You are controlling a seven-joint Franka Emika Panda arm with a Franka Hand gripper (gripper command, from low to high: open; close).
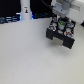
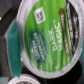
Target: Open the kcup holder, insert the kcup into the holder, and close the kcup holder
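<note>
Green foil kcup (image 2: 47, 40) fills wrist view, hiding kcup holder (image 1: 62, 35).

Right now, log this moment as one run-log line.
stage: insert | tool: over open kcup holder, jaws gripping kcup | kcup: green top fills wrist view | tray: out, pods in slots

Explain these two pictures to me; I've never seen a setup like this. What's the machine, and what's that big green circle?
One robot arm works over a pale table. The exterior view looks on from off the arm: the arm's white end hangs above a black kcup holder, its tray showing coloured pods. The wrist view comes from a camera on the arm itself, so it is very close. The green circle is the foil top of a kcup, filling the picture. The fingers grip it.
</note>
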